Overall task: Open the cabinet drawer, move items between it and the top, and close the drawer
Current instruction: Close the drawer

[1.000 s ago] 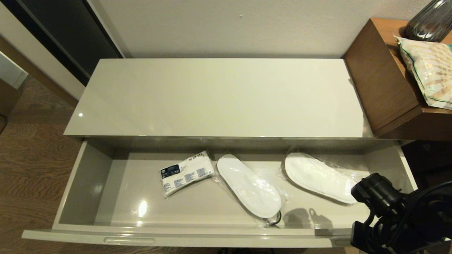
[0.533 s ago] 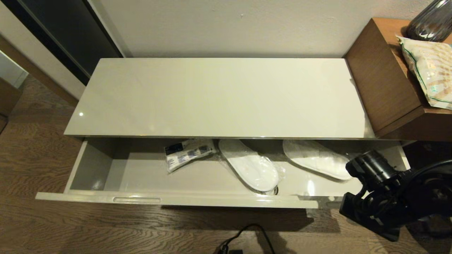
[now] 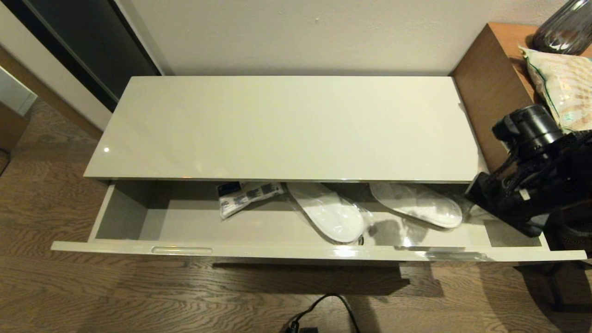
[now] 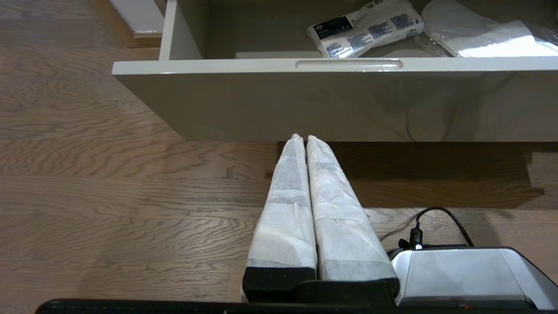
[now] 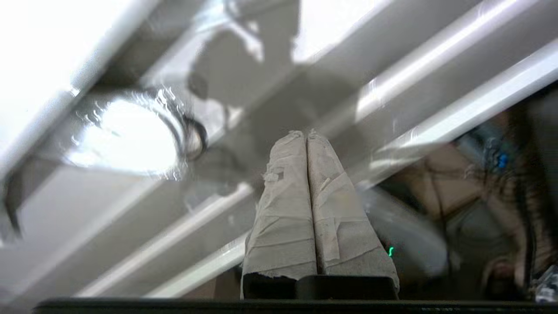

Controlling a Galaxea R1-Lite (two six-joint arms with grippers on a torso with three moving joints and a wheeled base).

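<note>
The cabinet drawer (image 3: 277, 252) stands about half open under the glossy beige top (image 3: 286, 129), which is bare. Inside lie the white packet with a dark blue label (image 3: 245, 196) and two clear-wrapped white slippers (image 3: 330, 212) (image 3: 418, 203), their far ends hidden under the top. My right arm (image 3: 522, 185) hangs over the drawer's right end; its gripper (image 5: 306, 133) is shut on nothing, with a wrapped slipper (image 5: 126, 135) beyond it. My left gripper (image 4: 304, 137) is shut and empty, low over the floor before the drawer front (image 4: 348, 100), below its finger recess (image 4: 348, 64).
A brown wooden desk (image 3: 499, 101) adjoins the cabinet on the right and carries a green-trimmed snack bag (image 3: 562, 88) and a dark vase (image 3: 564, 27). A black cable (image 3: 323, 310) lies on the wood floor in front.
The drawer has slid in from fully open to about half open, hiding part of the items. My right arm has risen from the drawer's front rail to above its right end.
</note>
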